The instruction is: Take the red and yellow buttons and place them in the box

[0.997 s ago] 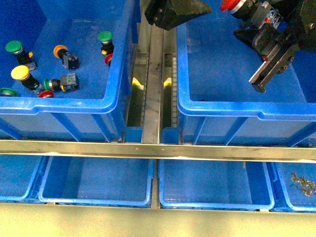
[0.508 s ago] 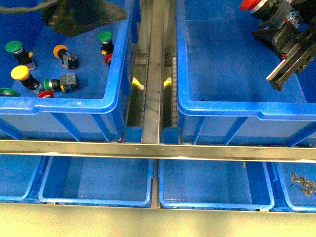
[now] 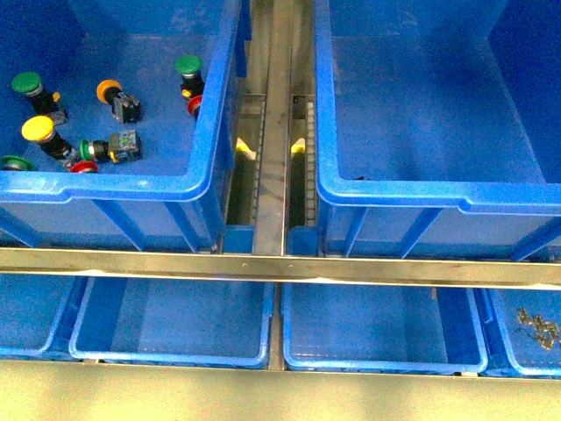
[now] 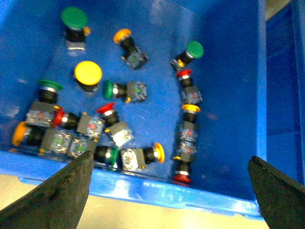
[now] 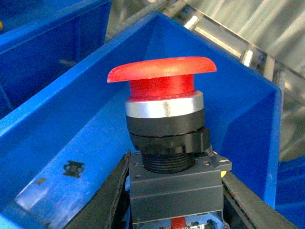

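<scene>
- Grip, right hand (image 5: 176, 198): closed on a red button (image 5: 164, 109), with the fingers clamped on opposite flat sides of its square black base and the cap pointing up.
- Position: the red button hangs in the air over the inside of the box (image 5: 71, 119), touching neither floor nor walls. The front view shows neither arm.
- Left hand (image 4: 170, 160): open, fingers spread wide, nothing between them. It hovers over the other crate (image 4: 228, 71), where the stock lies.
- Stock: one yellow button (image 4: 88, 74) stands cap-up and a loose red button (image 4: 106, 109) lies on its side. Green buttons (image 4: 74, 18) are mixed in. Many pieces touch or overlap along the near wall.
- Build of a button: a wide, shallow, glossy mushroom cap, a bright metal ring under it, a ribbed black collar, then a boxy base.
- Handling (judgement): light, stiff, hard plastic that will not give under the fingers. The domed cap is smooth and would likely slip, and it overhangs the body. The flat faces of the base are the place to take hold, as here.
- Release (judgement): top-heavy and round-capped, so it will probably tip and roll on landing. A low drop seems harmless.
- Box: smooth blue plastic with deep walls and a thick rolled rim.
</scene>
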